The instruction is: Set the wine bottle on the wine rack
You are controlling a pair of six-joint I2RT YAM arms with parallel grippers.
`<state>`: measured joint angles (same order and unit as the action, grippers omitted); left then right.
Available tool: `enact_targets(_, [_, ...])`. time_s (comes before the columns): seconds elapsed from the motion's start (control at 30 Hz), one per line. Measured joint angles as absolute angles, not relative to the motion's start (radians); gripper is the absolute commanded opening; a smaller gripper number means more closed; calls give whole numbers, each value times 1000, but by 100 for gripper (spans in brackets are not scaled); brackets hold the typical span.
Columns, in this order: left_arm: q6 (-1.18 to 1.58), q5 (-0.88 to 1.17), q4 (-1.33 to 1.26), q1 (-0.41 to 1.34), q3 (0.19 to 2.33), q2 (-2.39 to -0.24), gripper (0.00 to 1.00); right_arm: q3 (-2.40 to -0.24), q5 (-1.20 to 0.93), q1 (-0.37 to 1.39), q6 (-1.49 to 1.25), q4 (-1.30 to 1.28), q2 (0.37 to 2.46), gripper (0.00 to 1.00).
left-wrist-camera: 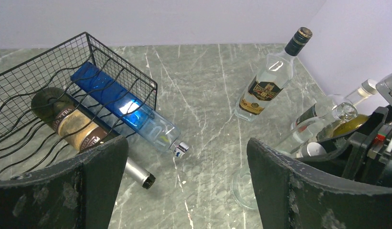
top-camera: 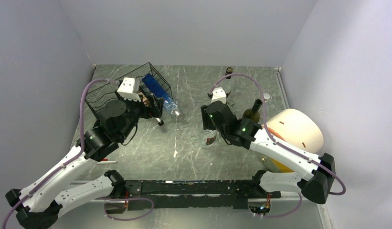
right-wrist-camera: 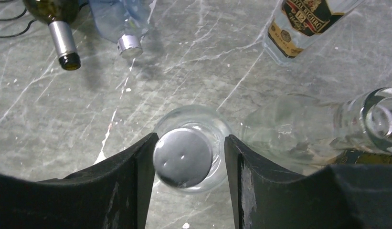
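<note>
The upright clear wine bottle (right-wrist-camera: 183, 160) is straddled from above by the right gripper (right-wrist-camera: 190, 143), clamping not determinable, while the wine rack (top-camera: 104, 94) lies at ten o'clock beside the wide-spread left gripper (left-wrist-camera: 186, 145).

Table (top-camera: 194, 143) is reading as a grey-green marble-look slab: smooth, semi-gloss, white veins, scuffs showing. Wine rack (left-wrist-camera: 26, 81), far left, is looking like thin black metal wire with a matt coating. Dark bottle (left-wrist-camera: 74, 129) lying in it is showing dark glass, paper label, silver foil on the neck. Blue bottle (left-wrist-camera: 103, 90) beside it is glaring: glossy, translucent; glass or plastic, can't tell. Spirit bottle (left-wrist-camera: 268, 81) at the far side is showing clear glass, printed label. Cap (right-wrist-camera: 183, 157) between right gripper (right-wrist-camera: 190, 140) pads (right-wrist-camera: 112, 191) is looking like smooth dull metal. Pads there and on left gripper (left-wrist-camera: 186, 143) are looking black, matt, rough, scuffed grey. Walls (top-camera: 184, 28) are looking matt, pale.
</note>
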<state>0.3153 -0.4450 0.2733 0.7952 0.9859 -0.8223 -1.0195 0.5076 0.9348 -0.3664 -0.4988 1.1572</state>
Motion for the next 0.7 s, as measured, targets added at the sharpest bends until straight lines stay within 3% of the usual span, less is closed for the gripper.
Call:
enact_targets(0.07, [315, -445, 273, 795, 986, -822, 98, -1019, 501, 914, -366, -487, 1165, 46])
enact_targets(0.2, [319, -451, 273, 795, 986, -822, 98, -995, 473, 888, -356, -432, 1173, 13])
enact_targets(0.27, [324, -456, 273, 795, 986, -820, 98, -992, 464, 883, -345, -421, 1173, 2])
enact_targets(0.7, [399, -467, 233, 795, 884, -812, 98, -1002, 274, 873, -318, -332, 1205, 0])
